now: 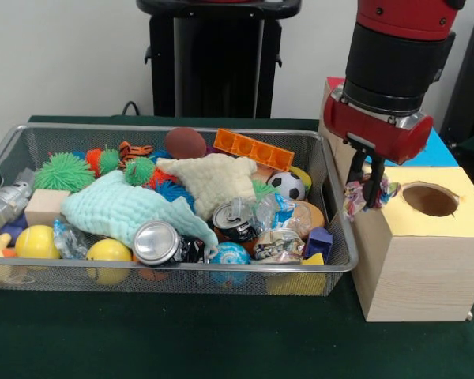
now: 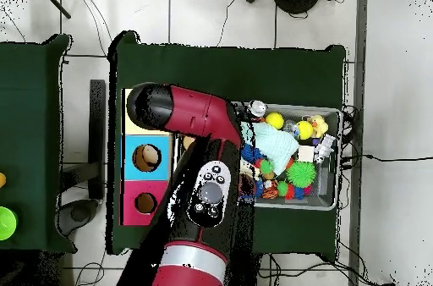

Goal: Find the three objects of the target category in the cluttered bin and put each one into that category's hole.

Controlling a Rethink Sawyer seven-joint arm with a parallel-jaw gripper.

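My gripper (image 1: 366, 188) hangs just left of the yellow-faced hole (image 1: 430, 200), at the pale wooden box's near-left corner. It is shut on a crumpled, multicoloured wrapper (image 1: 354, 199), which bunches around the fingers. The mint-green knit cloth (image 1: 118, 209) lies spread across the middle of the wire mesh bin (image 1: 182, 268), and it also shows in the overhead view (image 2: 276, 142). The cream knit cloth (image 1: 213, 178) lies behind it near the bin's centre. In the overhead view my arm (image 2: 203, 164) covers the gripper and most of the yellow face.
The bin also holds metal cans (image 1: 156, 242), yellow balls (image 1: 36, 241), a soccer ball (image 1: 286, 185), spiky green balls (image 1: 63, 171), an orange block (image 1: 254, 148) and a wooden cube (image 1: 46, 207). The blue-faced hole (image 2: 146, 157) and the red-faced hole (image 2: 145, 203) lie beside the yellow one.
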